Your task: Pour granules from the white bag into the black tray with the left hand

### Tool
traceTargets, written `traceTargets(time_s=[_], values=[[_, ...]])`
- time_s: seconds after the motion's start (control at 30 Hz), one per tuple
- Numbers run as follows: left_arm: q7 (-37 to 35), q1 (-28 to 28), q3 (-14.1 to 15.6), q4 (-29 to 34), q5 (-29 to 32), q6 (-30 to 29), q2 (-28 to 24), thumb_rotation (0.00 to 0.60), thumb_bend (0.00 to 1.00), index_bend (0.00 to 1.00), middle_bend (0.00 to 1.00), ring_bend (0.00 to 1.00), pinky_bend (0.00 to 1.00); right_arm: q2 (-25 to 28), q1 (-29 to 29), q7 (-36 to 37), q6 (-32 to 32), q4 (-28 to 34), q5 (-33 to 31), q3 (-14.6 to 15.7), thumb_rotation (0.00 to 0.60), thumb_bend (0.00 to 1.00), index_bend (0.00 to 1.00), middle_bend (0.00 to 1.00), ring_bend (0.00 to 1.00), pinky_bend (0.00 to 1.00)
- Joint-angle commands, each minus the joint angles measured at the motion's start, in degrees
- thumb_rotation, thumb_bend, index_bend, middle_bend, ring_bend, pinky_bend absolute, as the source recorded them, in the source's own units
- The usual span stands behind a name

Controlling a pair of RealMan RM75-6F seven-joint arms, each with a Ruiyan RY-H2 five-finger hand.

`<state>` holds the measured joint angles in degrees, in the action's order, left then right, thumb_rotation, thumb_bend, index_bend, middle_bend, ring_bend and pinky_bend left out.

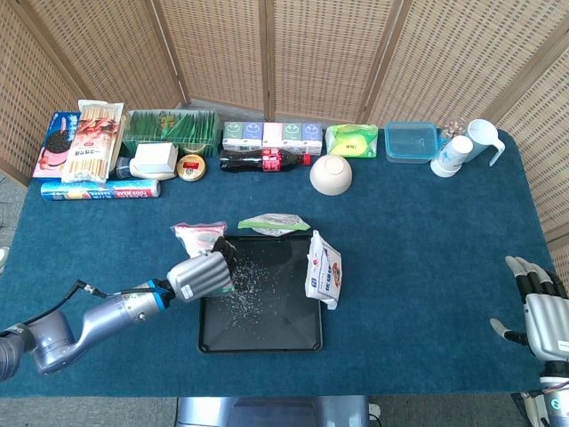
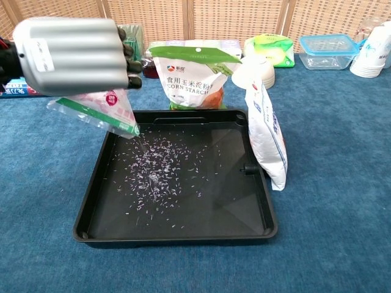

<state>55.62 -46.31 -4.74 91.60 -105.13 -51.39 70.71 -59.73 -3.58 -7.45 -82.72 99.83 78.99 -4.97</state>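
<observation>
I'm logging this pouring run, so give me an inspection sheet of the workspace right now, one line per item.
Surface: blue cloth table.
Job's things: white bag tilted, mouth over the black tray; granules scattered inside.
Clutter: corn starch bag behind the tray, another white packet leaning at its right rim; bowl, cola bottle, container, cups and snack packs along the back.
Hands: left hand holds the bag; right hand idle, fingers apart.
Cables: thin cable on left arm.
Surroundings: wicker screens.
</observation>
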Motion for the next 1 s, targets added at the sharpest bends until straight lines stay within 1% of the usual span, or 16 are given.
traceTargets(time_s=[0.03, 0.17, 0.23, 0.5, 0.73, 0.8, 1.0], values=[[-8.53, 3.11, 0.78, -1.22, 2.11, -5.83, 0.67, 0.6, 0.43, 0.85, 0.67, 0.55, 0.58, -0.12, -0.12, -0.19, 0.22, -0.07, -0.14, 0.0, 0.6, 0.0, 0.03, 0.1, 0.12, 0.1], [-18.42, 6.3, 1.81, -2.55, 3.95, -11.42, 1.66, 0.6, 0.43, 0.85, 0.67, 0.55, 0.58, -0.32, -0.19, -0.7, 0.34, -0.03, -0.24, 0.06, 0.6, 0.0, 0.03, 0.1, 0.12, 0.1], [-29.16, 10.09, 2.48, -2.03, 8.97, -14.79, 3.18, 0.6, 0.42, 0.85, 0.67, 0.55, 0.58, -0.42, -0.19, -0.9, 0.33, 0.01, -0.35, 0.05, 0.6, 0.0, 0.03, 0.1, 0.12, 0.1], [-51.0, 16.36, 4.89, -9.78, 10.3, -23.54, 7.65, 0.6, 0.4, 0.85, 0.67, 0.55, 0.56, -0.6, -0.13, -1.55, 0.25, 0.18, -0.29, 0.24, 0.6, 0.0, 0.03, 0.1, 0.12, 0.1], [-63.65, 19.9, 5.55, -15.65, 11.44, -27.8, 10.48, 0.6, 0.4, 0.85, 0.67, 0.55, 0.55, -0.85, -0.25, -2.05, 0.46, 0.15, -0.47, 0.28, 0.6, 0.0, 0.03, 0.1, 0.12, 0.1], [-66.46, 20.52, 5.69, -17.22, 11.7, -28.22, 11.36, 0.6, 0.4, 0.85, 0.67, 0.55, 0.55, -0.99, -0.28, -2.31, 0.49, 0.16, -0.47, 0.31, 0.6, 0.0, 0.03, 0.1, 0.12, 0.1], [-71.12, 22.35, 4.77, -20.87, 14.29, -28.75, 14.26, 0.6, 0.4, 0.85, 0.67, 0.55, 0.52, -1.29, -0.3, -3.03, 0.57, 0.11, -0.52, 0.48, 0.6, 0.0, 0.03, 0.1, 0.12, 0.1]])
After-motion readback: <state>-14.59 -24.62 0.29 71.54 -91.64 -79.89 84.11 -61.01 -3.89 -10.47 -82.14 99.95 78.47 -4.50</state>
